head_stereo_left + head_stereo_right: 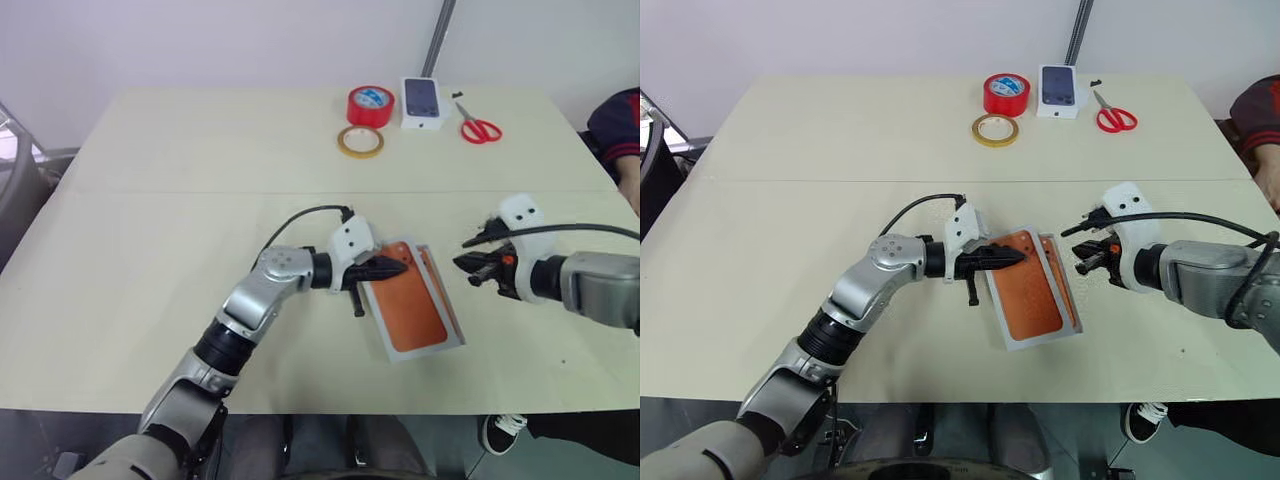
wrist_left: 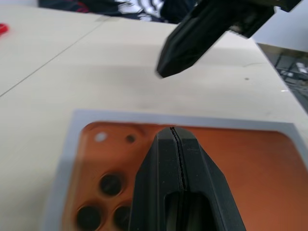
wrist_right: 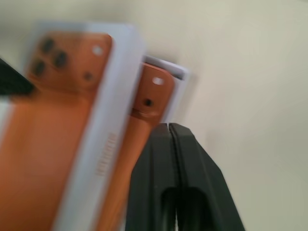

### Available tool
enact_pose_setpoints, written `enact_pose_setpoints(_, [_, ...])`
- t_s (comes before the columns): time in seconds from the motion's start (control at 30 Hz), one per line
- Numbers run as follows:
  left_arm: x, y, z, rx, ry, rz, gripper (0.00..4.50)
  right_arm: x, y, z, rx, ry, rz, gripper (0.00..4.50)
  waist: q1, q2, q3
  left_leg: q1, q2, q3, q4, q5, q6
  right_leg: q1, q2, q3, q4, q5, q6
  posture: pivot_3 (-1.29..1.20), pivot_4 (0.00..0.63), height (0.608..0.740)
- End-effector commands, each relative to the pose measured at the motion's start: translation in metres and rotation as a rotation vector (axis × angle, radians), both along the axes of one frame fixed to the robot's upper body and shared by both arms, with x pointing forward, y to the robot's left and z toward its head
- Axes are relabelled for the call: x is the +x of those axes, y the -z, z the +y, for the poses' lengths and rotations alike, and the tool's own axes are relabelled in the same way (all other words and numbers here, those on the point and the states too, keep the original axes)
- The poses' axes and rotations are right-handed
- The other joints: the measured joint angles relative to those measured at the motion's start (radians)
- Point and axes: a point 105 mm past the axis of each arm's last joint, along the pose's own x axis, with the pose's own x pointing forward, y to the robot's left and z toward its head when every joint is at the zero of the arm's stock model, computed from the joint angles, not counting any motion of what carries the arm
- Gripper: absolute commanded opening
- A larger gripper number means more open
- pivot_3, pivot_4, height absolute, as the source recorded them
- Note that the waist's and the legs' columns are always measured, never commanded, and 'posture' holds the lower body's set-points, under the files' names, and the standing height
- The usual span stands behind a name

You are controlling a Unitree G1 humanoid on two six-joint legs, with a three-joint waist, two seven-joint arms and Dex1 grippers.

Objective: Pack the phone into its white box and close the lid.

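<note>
Orange-copper is what I see first: a lid (image 3: 72, 120) printed with a phone's back lies skewed over the white box (image 3: 179, 79), and the phone (image 3: 147, 103) shows in the box at the uncovered right edge. All of it sits near the middle of the tabletop (image 1: 150, 200). My left fingers (image 2: 180, 192) are clenched together, empty, their tips over the lid's camera corner. My right fingers (image 3: 175, 183) are also pressed shut on nothing, just right of the box. At the far edge lie a red tape roll (image 1: 370, 105), a tan tape ring (image 1: 360, 141), a small white carton (image 1: 422, 102) and red scissors (image 1: 478, 126).
</note>
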Motion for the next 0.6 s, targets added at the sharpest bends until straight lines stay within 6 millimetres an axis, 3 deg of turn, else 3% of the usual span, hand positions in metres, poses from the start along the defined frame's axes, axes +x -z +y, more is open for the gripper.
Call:
enact_pose_setpoints(0.03, [-0.005, -0.005, 0.027, 0.028, -0.015, -0.013, 0.00, -0.002, -0.002, 0.000, -0.103, -0.065, -0.045, 0.05, 0.000, 0.000, 0.000, 0.000, 0.000, 0.000, 0.000, 0.000, 0.000, 0.000, 0.000, 0.000, 0.000, 0.000, 0.000, 0.00, 0.150, 0.740])
enact_pose_setpoints(0.2, [-0.025, 0.023, 0.047, 0.205, 0.069, 0.035, 0.00, -0.004, 0.005, 0.004, -0.143, -0.130, -0.041, 0.05, 0.010, 0.001, 0.000, 0.000, -0.001, 0.000, 0.000, 0.000, 0.000, 0.001, -0.001, 0.000, 0.000, 0.000, 0.000, 0.00, 0.150, 0.740])
enact_pose_setpoints(0.43, [-0.035, 0.039, 0.026, 0.280, 0.158, 0.069, 0.00, -0.007, 0.016, 0.010, -0.150, -0.174, -0.015, 0.05, 0.026, 0.001, 0.000, 0.000, -0.002, 0.000, 0.001, 0.000, 0.000, 0.001, -0.002, 0.000, 0.000, 0.000, 0.000, 0.00, 0.150, 0.740])
enact_pose_setpoints(0.6, [-0.028, 0.041, 0.006, 0.267, 0.159, 0.061, 0.00, -0.008, 0.019, 0.012, -0.147, -0.178, -0.009, 0.05, 0.026, 0.001, 0.000, 0.000, -0.002, 0.000, 0.001, 0.000, 0.000, 0.001, -0.002, 0.000, 0.000, 0.000, 0.000, 0.00, 0.150, 0.740])
